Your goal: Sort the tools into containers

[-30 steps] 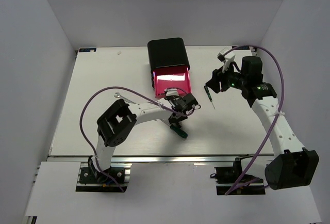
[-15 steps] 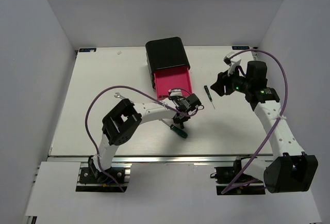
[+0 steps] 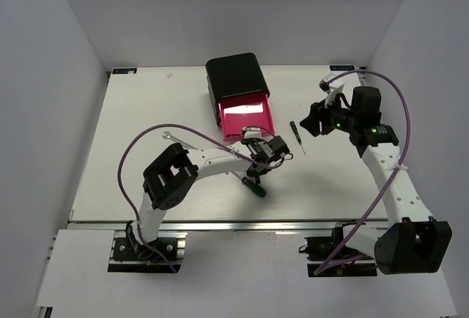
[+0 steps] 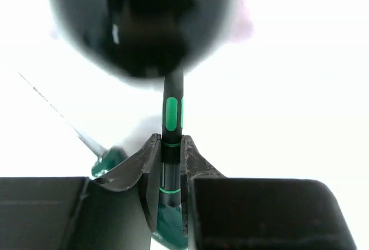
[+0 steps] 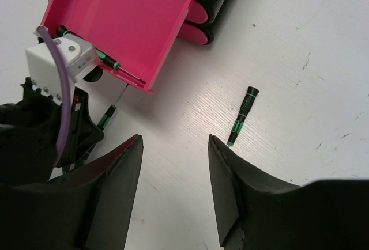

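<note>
- Screwdriver, slim and black with green bands (image 4: pixel 172 112), sat clamped in the left end effector (image 4: pixel 170 143), just short of the open pink-red plastic drawer (image 3: pixel 245 116).
- It wanted lifting over the drawer's front wall and releasing low.
- Right end effector (image 5: pixel 173 192) gaped wide near a second black-and-green screwdriver (image 5: pixel 242 116) on the white worktop (image 5: pixel 300 42).
- No writing was legible.

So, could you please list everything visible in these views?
Black rounded chest: one, black, far centre of the white table.
Pink-red plastic drawer: one, pulled open from the chest.
Thin green-and-black screwdrivers: three, plus the larger near screwdriver with a thick green handle; drawer screwdriver inside the drawer, loose screwdriver right of it, near screwdriver in front of it, held screwdriver gripped.
Silver metal wrench: one, left of the drawer.
Left end effector: shut on the held screwdriver.
Right end effector: open, empty.
</note>
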You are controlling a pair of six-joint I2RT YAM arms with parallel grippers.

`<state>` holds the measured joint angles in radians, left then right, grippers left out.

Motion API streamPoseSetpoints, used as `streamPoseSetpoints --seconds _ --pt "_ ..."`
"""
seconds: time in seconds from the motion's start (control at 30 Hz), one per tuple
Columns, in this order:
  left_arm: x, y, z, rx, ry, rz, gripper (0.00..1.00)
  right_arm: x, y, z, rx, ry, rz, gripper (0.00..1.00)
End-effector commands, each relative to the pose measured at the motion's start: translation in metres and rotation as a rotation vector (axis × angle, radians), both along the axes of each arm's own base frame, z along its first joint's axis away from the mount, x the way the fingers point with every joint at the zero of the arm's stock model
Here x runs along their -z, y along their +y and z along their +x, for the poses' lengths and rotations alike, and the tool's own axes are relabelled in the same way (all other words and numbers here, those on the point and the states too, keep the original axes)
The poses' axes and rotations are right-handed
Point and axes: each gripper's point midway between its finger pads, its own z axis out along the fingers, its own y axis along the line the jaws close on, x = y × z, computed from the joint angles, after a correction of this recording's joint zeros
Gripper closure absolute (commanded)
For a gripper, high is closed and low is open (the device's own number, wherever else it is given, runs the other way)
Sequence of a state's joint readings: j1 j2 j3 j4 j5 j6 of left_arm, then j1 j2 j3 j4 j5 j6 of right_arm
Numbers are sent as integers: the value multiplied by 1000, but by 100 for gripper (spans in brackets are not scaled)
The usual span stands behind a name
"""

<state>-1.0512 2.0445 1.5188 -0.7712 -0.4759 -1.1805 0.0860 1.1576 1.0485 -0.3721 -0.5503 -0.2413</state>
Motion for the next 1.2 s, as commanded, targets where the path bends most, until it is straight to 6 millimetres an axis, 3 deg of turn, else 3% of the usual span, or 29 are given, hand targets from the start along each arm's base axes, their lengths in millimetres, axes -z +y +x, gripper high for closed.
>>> streamPoseSetpoints --seconds 0.0,0.37,0.5,0.67,0.77,0.87,0.9,0.93,1.03,1.17 --pt "-52 -4 0 15 -99 -45 98 -5 0 -6 -14 -25 2 45" --pt "-101 -10 -16 89 -170 -100 100 4 -4 -11 -7 -8 -17 45" --pt "-124 -30 -32 205 -156 -219 100 11 -7 -11 6 11 -32 46" --pt "-160 -56 -54 363 -118 -379 100 18 -14 -9 34 28 -48 55" --pt "-186 -55 -60 414 -149 -429 100 21 -17 -9 47 35 -53 70" --pt "-210 -30 -35 347 -265 -394 100 23 -19 -7 63 35 -51 88" --pt "-211 -21 -24 316 -277 -385 100 25 -20 -8 70 42 -50 98" --pt "-211 -3 3 246 -289 -381 100 27 -21 -7 78 44 -54 100" --pt "-216 26 46 133 -327 -391 100 35 -25 -6 101 60 -68 100" --pt "-215 36 85 52 -338 -373 100 45 -28 -2 121 76 -78 92"
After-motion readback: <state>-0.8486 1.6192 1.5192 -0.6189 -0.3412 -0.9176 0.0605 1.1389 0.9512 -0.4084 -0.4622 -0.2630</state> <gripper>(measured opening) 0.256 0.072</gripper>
